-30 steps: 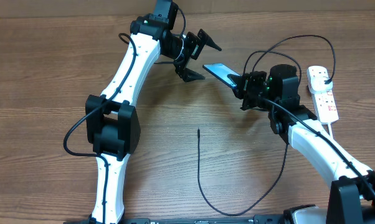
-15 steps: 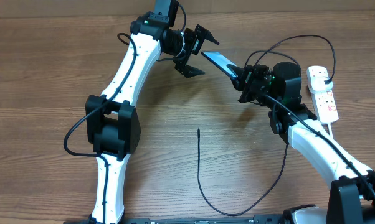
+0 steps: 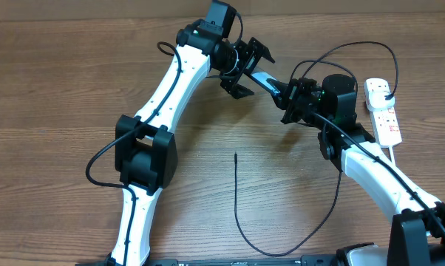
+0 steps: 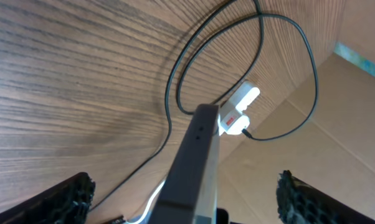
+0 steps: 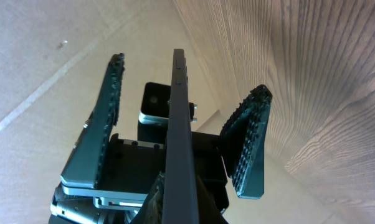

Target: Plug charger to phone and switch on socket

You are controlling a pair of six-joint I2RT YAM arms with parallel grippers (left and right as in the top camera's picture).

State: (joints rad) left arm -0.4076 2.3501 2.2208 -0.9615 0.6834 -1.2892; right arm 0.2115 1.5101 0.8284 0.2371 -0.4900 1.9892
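Observation:
My right gripper (image 3: 287,94) is shut on the phone (image 3: 262,78), holding it edge-up above the table. The phone's free end sits between the fingers of my open left gripper (image 3: 246,68), and neither finger touches it. In the left wrist view the phone (image 4: 194,165) rises edge-on between the two pads (image 4: 60,200). The right wrist view shows its dark edge (image 5: 178,118) between the left gripper's pads (image 5: 248,146). The charger (image 3: 236,192) lies on the table, its small tip free in the middle. The white socket (image 3: 384,111) lies at the right.
The charger cable loops behind the right arm to its black plug (image 3: 389,97) at the socket. The socket's white cord (image 3: 394,157) runs down the right side. Beige tiled floor shows beyond the back edge of the table.
My left arm has swung right, bringing its open jaws around the phone's free end. My right gripper has raised and tilted the phone toward it.

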